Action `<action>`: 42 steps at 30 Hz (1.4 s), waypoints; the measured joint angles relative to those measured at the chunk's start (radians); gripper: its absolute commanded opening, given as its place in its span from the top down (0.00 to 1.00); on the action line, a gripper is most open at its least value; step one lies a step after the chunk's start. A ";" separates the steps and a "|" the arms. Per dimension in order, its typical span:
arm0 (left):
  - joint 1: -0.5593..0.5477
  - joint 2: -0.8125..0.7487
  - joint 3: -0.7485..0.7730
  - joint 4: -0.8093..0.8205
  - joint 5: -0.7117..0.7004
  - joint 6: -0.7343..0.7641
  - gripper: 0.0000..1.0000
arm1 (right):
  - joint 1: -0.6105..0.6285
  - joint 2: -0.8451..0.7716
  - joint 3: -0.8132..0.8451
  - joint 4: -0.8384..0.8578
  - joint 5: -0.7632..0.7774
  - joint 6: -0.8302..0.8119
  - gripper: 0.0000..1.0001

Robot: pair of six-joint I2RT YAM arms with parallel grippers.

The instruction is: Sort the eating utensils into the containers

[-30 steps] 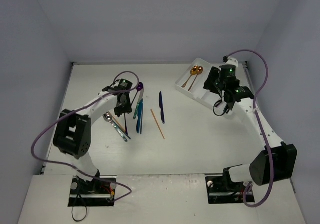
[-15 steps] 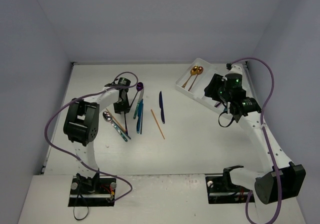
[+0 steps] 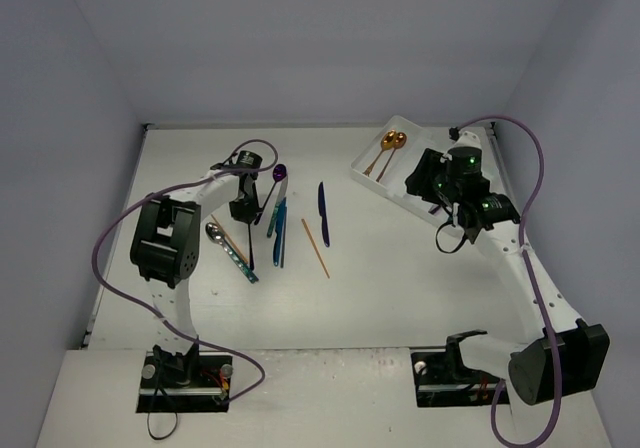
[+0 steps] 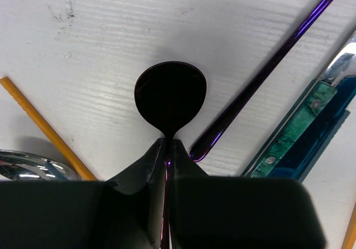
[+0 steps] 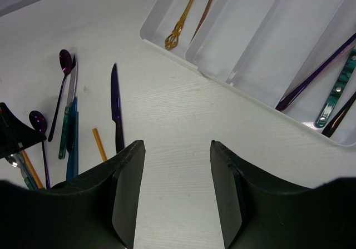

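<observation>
My left gripper (image 3: pixel 243 210) is shut on the thin handle of a dark purple spoon (image 4: pixel 169 96), whose bowl sticks out just past the fingertips (image 4: pixel 157 154), low at the table. The left gripper sits among the loose utensils. A second purple spoon (image 3: pixel 280 173) lies beside it, its handle (image 4: pixel 267 76) running diagonally. My right gripper (image 5: pixel 173 149) is open and empty, above bare table next to the white tray (image 3: pixel 365 178). The tray (image 5: pixel 183 60) holds two gold spoons (image 3: pixel 392 143) at its far left, plus a purple utensil (image 5: pixel 317 74) and a teal-handled one (image 5: pixel 336 90) further right.
On the table lie a blue knife (image 3: pixel 323 213), an orange chopstick (image 3: pixel 315 248), teal and blue utensils (image 3: pixel 278 228) and a silver spoon (image 3: pixel 215 233). Another orange chopstick (image 4: pixel 44 129) lies left of the held spoon. Grey walls close in the table.
The right gripper has barely moved and is still at the tray's edge. The left arm has folded in, its gripper staying low among the utensils.
</observation>
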 measured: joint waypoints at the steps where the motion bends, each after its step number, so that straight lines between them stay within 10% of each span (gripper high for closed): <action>1: 0.000 0.000 0.005 -0.004 0.004 0.000 1.00 | 0.003 0.001 0.000 0.000 -0.003 0.000 0.52; 20: -0.079 -0.446 0.136 0.076 0.157 -0.251 1.00 | 0.317 0.112 0.168 0.039 -0.098 0.018 0.38; 42: -0.254 -0.498 0.128 0.099 0.148 -0.373 1.00 | 0.530 0.280 0.279 0.094 -0.101 0.020 0.46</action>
